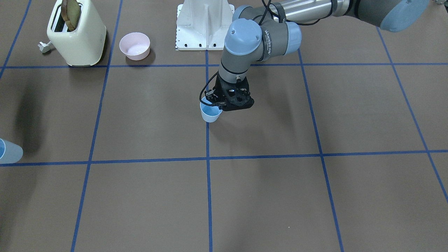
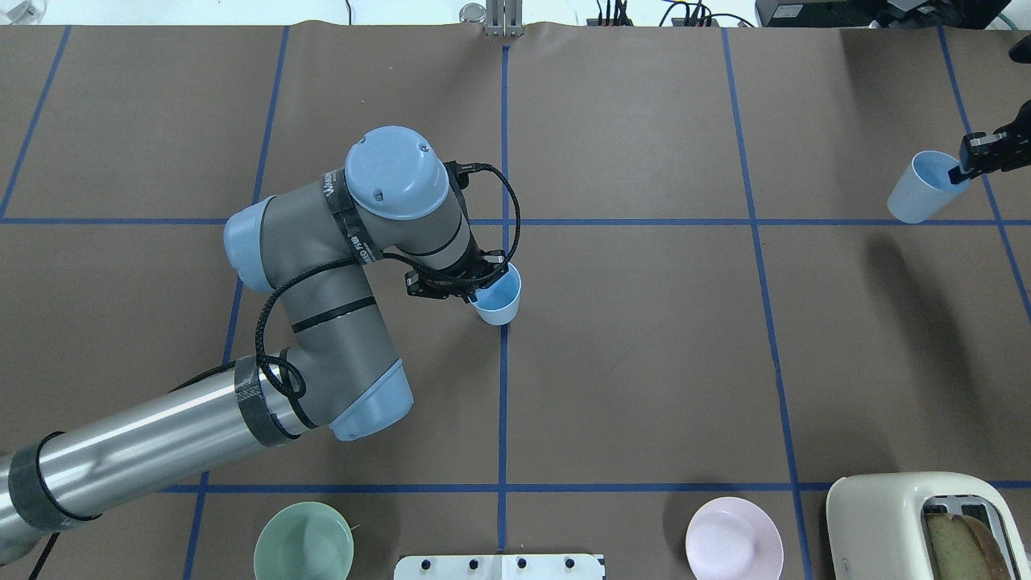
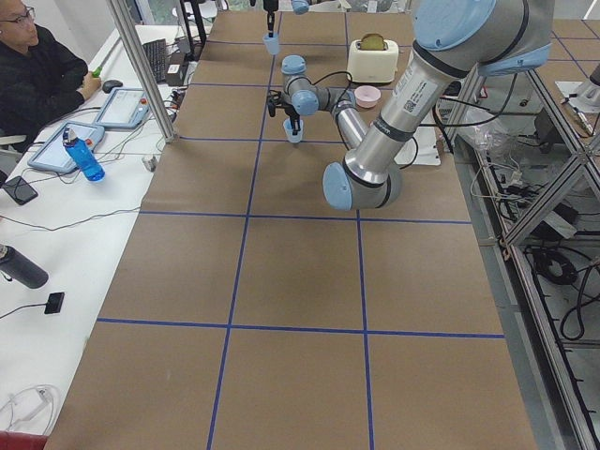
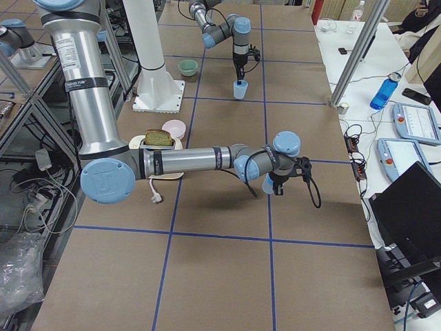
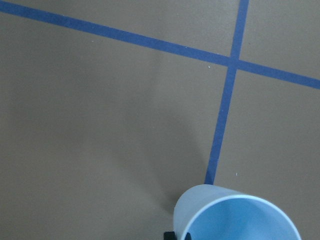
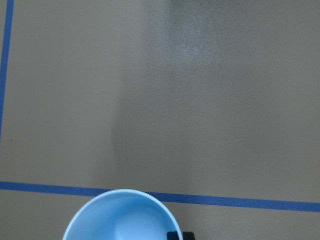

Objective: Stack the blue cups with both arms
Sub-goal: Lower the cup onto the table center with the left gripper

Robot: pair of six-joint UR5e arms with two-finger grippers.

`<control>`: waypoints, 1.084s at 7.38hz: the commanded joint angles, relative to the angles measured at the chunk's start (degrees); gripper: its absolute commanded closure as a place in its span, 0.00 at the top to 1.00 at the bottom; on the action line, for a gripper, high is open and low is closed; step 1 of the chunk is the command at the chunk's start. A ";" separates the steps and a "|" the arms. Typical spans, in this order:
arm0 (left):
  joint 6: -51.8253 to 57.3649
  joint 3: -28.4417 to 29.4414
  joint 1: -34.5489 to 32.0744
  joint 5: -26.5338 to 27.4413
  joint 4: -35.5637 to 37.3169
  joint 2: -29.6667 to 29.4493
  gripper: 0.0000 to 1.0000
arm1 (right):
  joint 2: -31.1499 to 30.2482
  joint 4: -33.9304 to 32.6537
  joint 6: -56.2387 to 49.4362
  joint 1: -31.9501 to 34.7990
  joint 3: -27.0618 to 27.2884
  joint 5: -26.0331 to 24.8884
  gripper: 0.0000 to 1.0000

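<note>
My left gripper (image 2: 486, 282) is shut on the rim of a pale blue cup (image 2: 499, 298) near the table's middle, on the blue centre line. The cup hangs slightly tilted, at or just above the table; it also shows in the front view (image 1: 211, 112) under the gripper (image 1: 216, 104) and in the left wrist view (image 5: 240, 215). My right gripper (image 2: 958, 173) is shut on the rim of the second blue cup (image 2: 918, 189) and holds it above the table at the far right. That cup shows in the right wrist view (image 6: 125, 217) and at the front view's left edge (image 1: 8, 151).
A cream toaster (image 2: 926, 524) with bread in it and a pink bowl (image 2: 733, 548) stand near the robot's right side. A mint-green bowl (image 2: 304, 552) sits near its left side. The white mounting base (image 2: 499, 566) is between them. An operator (image 3: 37, 75) sits beside the table.
</note>
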 commanded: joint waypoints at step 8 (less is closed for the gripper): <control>-1.24 0.76 1.49 2.08 -3.24 0.35 0.49 | 0.30 -0.63 0.01 0.08 0.25 0.02 0.00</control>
